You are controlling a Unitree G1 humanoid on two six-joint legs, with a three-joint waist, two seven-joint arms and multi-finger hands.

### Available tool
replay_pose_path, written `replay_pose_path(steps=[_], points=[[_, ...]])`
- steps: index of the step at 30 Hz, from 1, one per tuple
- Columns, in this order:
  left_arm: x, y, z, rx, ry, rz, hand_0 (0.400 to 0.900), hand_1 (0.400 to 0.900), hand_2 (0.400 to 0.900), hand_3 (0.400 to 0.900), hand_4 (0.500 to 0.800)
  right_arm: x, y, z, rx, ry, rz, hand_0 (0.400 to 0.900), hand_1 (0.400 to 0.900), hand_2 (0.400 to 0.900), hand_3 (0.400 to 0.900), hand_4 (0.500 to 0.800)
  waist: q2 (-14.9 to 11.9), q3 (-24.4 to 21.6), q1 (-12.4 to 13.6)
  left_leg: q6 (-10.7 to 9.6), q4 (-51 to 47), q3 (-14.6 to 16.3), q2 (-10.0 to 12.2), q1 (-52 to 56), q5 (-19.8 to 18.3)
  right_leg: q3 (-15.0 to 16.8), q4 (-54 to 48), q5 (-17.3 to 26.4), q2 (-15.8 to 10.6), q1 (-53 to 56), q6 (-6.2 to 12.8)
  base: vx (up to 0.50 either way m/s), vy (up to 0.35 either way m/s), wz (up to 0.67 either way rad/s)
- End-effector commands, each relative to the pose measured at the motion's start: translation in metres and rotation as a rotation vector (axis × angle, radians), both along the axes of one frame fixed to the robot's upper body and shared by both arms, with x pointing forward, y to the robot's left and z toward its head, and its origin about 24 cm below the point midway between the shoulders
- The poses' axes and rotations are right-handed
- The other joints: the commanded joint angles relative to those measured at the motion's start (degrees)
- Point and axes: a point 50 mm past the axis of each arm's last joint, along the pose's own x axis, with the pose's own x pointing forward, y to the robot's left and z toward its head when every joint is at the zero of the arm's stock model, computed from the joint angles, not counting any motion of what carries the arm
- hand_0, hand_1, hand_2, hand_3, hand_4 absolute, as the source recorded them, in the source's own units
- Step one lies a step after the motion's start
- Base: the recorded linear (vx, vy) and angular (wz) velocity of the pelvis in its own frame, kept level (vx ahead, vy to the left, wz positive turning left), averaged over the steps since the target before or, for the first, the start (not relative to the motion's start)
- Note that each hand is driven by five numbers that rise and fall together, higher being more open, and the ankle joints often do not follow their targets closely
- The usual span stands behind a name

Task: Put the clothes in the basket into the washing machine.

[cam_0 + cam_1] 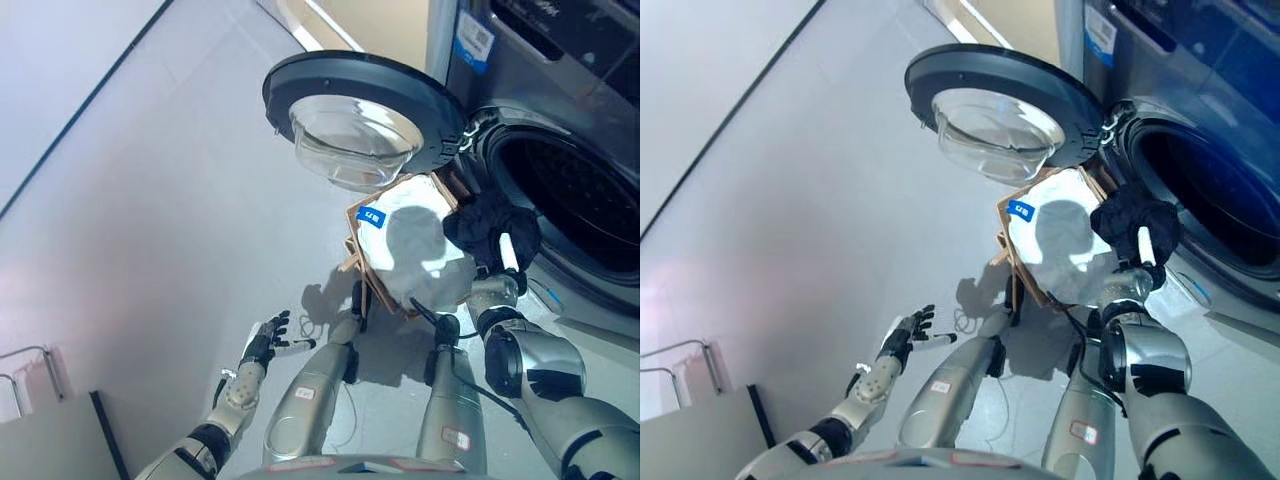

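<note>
One washing machine (560,150) stands at the upper right of the frame, with one round door (360,110) swung open at upper centre. One basket (375,265) sits at centre, holding one white garment (420,250). One black garment (490,225) shows at centre right. Two robot hands: the left robot hand (262,345) at lower left, the right robot hand (500,270) at centre right.

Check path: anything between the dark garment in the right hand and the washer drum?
Nothing visible. The right hand holds the dark garment beside the drum opening; the washer door is swung open to the left, clear of the path.
</note>
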Motion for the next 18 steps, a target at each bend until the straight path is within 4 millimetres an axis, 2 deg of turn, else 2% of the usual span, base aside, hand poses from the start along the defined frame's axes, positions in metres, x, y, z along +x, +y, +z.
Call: replay_pose_path(steps=[1,2,3,4,5,6,7,8,9,11,12,14,18], points=[[-0.010,0.006,-0.008,0.011,0.038,0.035,0.900,0.900,0.900,0.900,0.800,0.007,-0.027,0.044,-0.114,-0.200,-0.117,0.400,0.400,0.400,0.400,0.500,-0.87,-2.87,-0.27,0.41,2.82,-0.41,-3.51,-0.31,-7.03,-0.05,-19.69,10.42,0.61,9.12,0.98,0.00,0.016,-0.09],[-0.011,0.007,-0.009,0.010,0.044,0.043,0.900,0.900,0.900,0.900,0.800,0.009,-0.029,0.052,-0.127,-0.225,-0.128,0.400,0.400,0.400,0.400,0.500,-0.86,-3.07,-0.43,0.41,2.79,-0.28,-3.51,0.14,-7.20,0.12,-19.83,10.44,0.55,9.53,1.03,0.03,0.011,-0.09],[-0.016,0.009,-0.011,0.007,0.055,0.050,0.900,0.900,0.900,0.900,0.800,0.012,-0.035,0.069,-0.168,-0.261,-0.149,0.400,0.400,0.400,0.400,0.500,-0.76,-3.62,-0.55,0.42,2.79,-0.15,-3.70,0.83,-7.77,0.34,-20.08,10.04,0.45,10.22,1.07,0.03,0.011,-0.09],[-0.015,0.008,-0.011,0.006,0.054,0.050,0.900,0.900,0.900,0.900,0.800,0.013,-0.035,0.069,-0.170,-0.261,-0.149,0.400,0.400,0.400,0.400,0.500,-0.61,-3.59,-0.50,0.43,2.72,-0.13,-3.58,0.57,-7.30,0.33,-20.28,10.62,0.57,10.02,1.04,0.07,0.008,-0.03],[-0.018,0.010,-0.012,-0.001,0.058,0.054,0.900,0.900,0.900,0.900,0.800,0.014,-0.047,0.094,-0.210,-0.316,-0.188,0.400,0.400,0.400,0.400,0.500,-0.38,-4.40,-0.26,0.38,2.69,-0.16,-3.77,1.17,-7.91,0.27,-20.43,10.09,0.18,10.77,1.21,0.00,0.000,0.00],[-0.017,0.009,-0.012,-0.003,0.056,0.054,0.900,0.900,0.900,0.900,0.800,0.015,-0.048,0.096,-0.212,-0.317,-0.189,0.400,0.400,0.400,0.400,0.500,-0.17,-4.36,-0.19,0.39,2.63,-0.16,-3.66,0.87,-7.42,0.23,-20.63,10.68,0.30,10.54,1.18,0.04,-0.001,0.03],[-0.019,0.010,-0.012,-0.003,0.056,0.048,0.900,0.900,0.900,0.900,0.800,0.016,-0.055,0.112,-0.247,-0.341,-0.201,0.400,0.400,0.400,0.400,0.500,-0.06,-4.71,0.00,0.34,2.53,-0.22,-3.74,1.06,-7.50,0.23,-20.87,10.66,0.23,10.76,1.24,0.03,-0.020,0.05],[-0.020,0.015,-0.012,0.007,0.058,0.046,0.900,0.900,0.900,0.900,0.800,0.017,-0.066,0.140,-0.307,-0.382,-0.216,0.400,0.400,0.400,0.400,0.500,-0.01,-5.42,0.40,0.27,2.14,-0.40,-3.78,1.67,-7.82,0.18,-20.97,10.20,0.15,11.18,1.29,0.03,-0.020,0.04],[-0.019,0.014,-0.012,0.003,0.055,0.046,0.900,0.900,0.900,0.900,0.800,0.017,-0.066,0.143,-0.310,-0.384,-0.216,0.400,0.400,0.400,0.400,0.500,0.26,-5.35,0.45,0.27,2.03,-0.39,-3.66,1.36,-7.30,0.17,-21.13,10.78,0.27,10.89,1.26,0.03,-0.023,0.04],[-0.021,0.017,-0.012,0.010,0.060,0.041,0.900,0.900,0.900,0.900,0.800,0.018,-0.074,0.176,-0.379,-0.448,-0.219,0.400,0.400,0.400,0.400,0.500,0.36,-6.18,1.05,0.12,1.74,-0.53,-3.65,1.97,-7.29,0.04,-21.08,10.59,0.30,11.22,1.25,0.03,-0.015,0.03],[-0.020,0.016,-0.012,0.006,0.059,0.040,0.900,0.900,0.900,0.900,0.800,0.018,-0.075,0.178,-0.381,-0.449,-0.219,0.400,0.400,0.400,0.400,0.500,0.54,-6.19,1.11,0.11,1.63,-0.52,-3.59,1.88,-7.17,0.05,-21.18,10.74,0.36,11.12,1.23,0.04,-0.019,0.02],[-0.023,0.020,-0.013,0.017,0.069,0.035,0.900,0.900,0.900,0.900,0.800,0.020,-0.077,0.197,-0.432,-0.461,-0.203,0.400,0.400,0.400,0.400,0.500,0.33,-6.59,1.37,-0.06,1.21,-0.59,-3.31,2.45,-7.09,0.15,-21.17,10.63,0.65,11.26,1.13,0.06,-0.033,-0.02],[-0.021,0.021,-0.012,0.014,0.064,0.041,0.900,0.900,0.900,0.900,0.800,0.019,-0.082,0.211,-0.483,-0.435,-0.190,0.400,0.400,0.400,0.400,0.500,0.07,-6.91,1.54,-0.56,0.15,-0.51,-2.80,2.90,-6.53,-0.03,-22.00,10.85,0.93,11.63,1.02,0.04,-0.050,0.02]])
